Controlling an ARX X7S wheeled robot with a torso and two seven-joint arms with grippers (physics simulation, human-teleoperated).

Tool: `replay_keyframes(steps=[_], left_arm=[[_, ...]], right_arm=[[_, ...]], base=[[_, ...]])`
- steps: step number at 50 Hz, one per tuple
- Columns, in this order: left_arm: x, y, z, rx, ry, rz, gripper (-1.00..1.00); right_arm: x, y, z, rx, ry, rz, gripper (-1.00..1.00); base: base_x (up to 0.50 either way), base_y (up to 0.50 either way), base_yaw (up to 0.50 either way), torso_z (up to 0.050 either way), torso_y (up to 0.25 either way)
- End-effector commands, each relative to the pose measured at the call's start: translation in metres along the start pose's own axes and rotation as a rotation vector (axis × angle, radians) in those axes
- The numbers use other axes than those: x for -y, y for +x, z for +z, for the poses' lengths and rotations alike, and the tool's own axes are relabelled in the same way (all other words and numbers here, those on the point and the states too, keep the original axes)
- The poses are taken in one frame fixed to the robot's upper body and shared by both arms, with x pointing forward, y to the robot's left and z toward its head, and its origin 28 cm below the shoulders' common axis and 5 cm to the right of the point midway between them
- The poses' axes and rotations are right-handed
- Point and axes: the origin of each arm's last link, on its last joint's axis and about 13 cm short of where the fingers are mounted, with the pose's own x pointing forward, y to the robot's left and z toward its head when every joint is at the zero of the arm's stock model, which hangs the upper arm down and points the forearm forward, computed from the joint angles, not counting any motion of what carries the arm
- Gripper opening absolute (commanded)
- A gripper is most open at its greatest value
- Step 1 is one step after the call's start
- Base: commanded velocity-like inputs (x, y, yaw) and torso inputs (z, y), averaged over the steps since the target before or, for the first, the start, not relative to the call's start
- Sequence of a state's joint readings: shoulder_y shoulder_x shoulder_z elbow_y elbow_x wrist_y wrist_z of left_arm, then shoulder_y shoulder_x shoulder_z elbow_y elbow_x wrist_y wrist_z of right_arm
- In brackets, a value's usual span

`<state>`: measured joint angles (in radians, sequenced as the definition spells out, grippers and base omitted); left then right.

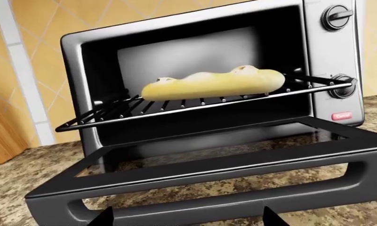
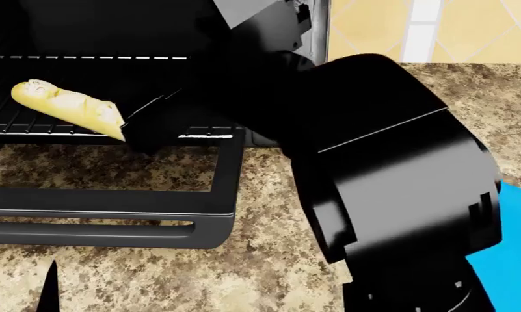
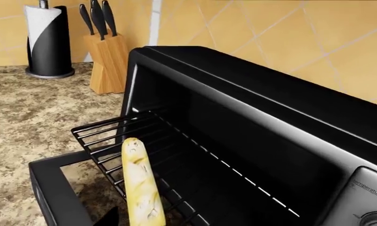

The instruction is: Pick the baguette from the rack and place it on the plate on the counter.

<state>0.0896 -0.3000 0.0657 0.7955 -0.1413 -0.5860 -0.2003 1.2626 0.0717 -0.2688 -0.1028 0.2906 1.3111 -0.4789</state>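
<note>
The pale golden baguette (image 1: 213,84) lies on the black wire rack (image 1: 207,105), which is pulled out of the open toaster oven. In the head view the baguette (image 2: 65,103) is at the upper left on the rack (image 2: 34,127). My right gripper (image 2: 143,131) is at its near end. In the right wrist view the gripper (image 3: 179,220) is open. One fingertip (image 3: 109,216) shows beside the baguette (image 3: 141,183) with a gap, and the other is lost against the dark oven. My left gripper (image 1: 188,221) is open and empty, low in front of the oven door. The blue plate (image 2: 514,253) is on the counter (image 2: 269,260) at the right, partly hidden by my right arm.
The oven's glass-panelled door (image 2: 112,201) lies folded down flat over the counter in front of the rack. The oven's knobs (image 1: 336,17) are on its right side. A paper towel holder (image 3: 47,40) and a knife block (image 3: 107,61) stand by the tiled wall beyond the oven.
</note>
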Motion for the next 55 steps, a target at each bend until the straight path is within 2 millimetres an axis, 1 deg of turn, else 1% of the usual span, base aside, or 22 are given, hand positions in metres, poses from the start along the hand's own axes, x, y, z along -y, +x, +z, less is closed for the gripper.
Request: replay_keyframes(steps=[1, 3, 8, 14, 18, 26, 38, 44, 55], left_arm=[[0.000, 0.000, -0.002, -0.007, -0.003, -0.001, 1.00], [0.000, 0.000, -0.003, -0.008, -0.004, -0.002, 1.00], [-0.001, -0.001, -0.004, -0.012, -0.006, -0.002, 1.00], [0.001, -0.002, -0.008, -0.017, -0.012, -0.011, 1.00], [0.001, -0.002, -0.009, -0.019, -0.013, -0.013, 1.00], [0.001, -0.003, -0.010, -0.024, -0.015, -0.019, 1.00], [0.004, -0.002, -0.012, -0.028, -0.017, -0.033, 1.00], [0.005, -0.002, -0.013, -0.031, -0.016, -0.037, 1.00], [0.005, -0.004, -0.014, -0.027, -0.015, -0.042, 1.00]], right_arm=[[0.003, 0.017, -0.001, -0.032, 0.034, 0.054, 1.00], [0.004, 0.021, -0.003, -0.045, 0.031, 0.060, 1.00], [0.006, 0.028, -0.001, -0.056, 0.035, 0.065, 1.00], [0.007, 0.038, -0.005, -0.075, 0.043, 0.075, 1.00], [0.007, 0.042, -0.004, -0.076, 0.049, 0.085, 1.00], [0.005, 0.054, -0.009, -0.111, 0.038, 0.107, 1.00], [-0.001, 0.059, -0.020, -0.172, 0.014, 0.139, 1.00], [-0.003, 0.058, -0.015, -0.177, -0.001, 0.148, 1.00], [-0.004, 0.064, -0.013, -0.194, -0.020, 0.155, 1.00]], base=[[0.00, 0.00, 0.00, 0.000, 0.000], [0.00, 0.00, 0.00, 0.000, 0.000], [0.00, 0.00, 0.00, 0.000, 0.000], [0.00, 0.00, 0.00, 0.000, 0.000], [0.00, 0.00, 0.00, 0.000, 0.000], [0.00, 0.00, 0.00, 0.000, 0.000], [0.00, 0.00, 0.00, 0.000, 0.000], [0.00, 0.00, 0.00, 0.000, 0.000], [0.00, 0.00, 0.00, 0.000, 0.000]])
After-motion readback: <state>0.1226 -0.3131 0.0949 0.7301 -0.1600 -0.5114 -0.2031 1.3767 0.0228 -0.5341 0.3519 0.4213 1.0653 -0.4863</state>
